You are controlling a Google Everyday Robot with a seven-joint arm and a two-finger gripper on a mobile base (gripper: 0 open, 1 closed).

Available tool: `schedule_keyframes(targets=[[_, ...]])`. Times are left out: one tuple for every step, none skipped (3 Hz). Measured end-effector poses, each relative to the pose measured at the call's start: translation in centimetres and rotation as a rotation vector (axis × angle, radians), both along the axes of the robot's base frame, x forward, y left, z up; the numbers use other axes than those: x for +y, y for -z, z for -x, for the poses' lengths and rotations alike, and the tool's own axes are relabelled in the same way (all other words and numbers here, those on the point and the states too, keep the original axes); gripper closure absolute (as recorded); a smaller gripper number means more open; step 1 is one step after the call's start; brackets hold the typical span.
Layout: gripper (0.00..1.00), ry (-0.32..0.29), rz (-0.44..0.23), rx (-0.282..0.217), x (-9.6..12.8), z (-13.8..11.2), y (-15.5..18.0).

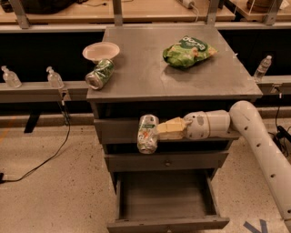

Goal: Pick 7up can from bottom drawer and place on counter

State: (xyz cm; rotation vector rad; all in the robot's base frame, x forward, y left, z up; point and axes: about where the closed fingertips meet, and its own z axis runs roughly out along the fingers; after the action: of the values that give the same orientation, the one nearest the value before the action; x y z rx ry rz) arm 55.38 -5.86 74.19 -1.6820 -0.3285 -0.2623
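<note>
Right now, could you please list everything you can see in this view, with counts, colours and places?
7up can: one, whitish with green patches, held in front of the upper drawers.
bottom drawer: one, grey, pulled out below the can.
counter: one, grey, top of the cabinet.
dented can: one, dark green, lying at the counter's left front.
bowl: one, whitish, on the counter behind the dented can.
chip bag: one, green, at the counter's right rear.
clear bottles: three, on the side ledges, two left, one right.
wooden bench: one, tan, behind the cabinet.
arm: one, white, reaching in from the right.
gripper: one, tan fingers, shut on the 7up can.
</note>
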Motion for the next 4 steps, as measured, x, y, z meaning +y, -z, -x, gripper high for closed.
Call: schedule_keyframes(targets=[[1.00, -0.012, 0.009, 0.005, -0.2, -0.4, -4.1], [1.00, -0.021, 0.010, 0.004, -0.2, -0.5, -6.0], [1.00, -0.030, 0.008, -0.005, -0.1, -0.8, -7.8], [1.00, -0.022, 0.001, -0.002, -0.6, -1.8, -9.5]])
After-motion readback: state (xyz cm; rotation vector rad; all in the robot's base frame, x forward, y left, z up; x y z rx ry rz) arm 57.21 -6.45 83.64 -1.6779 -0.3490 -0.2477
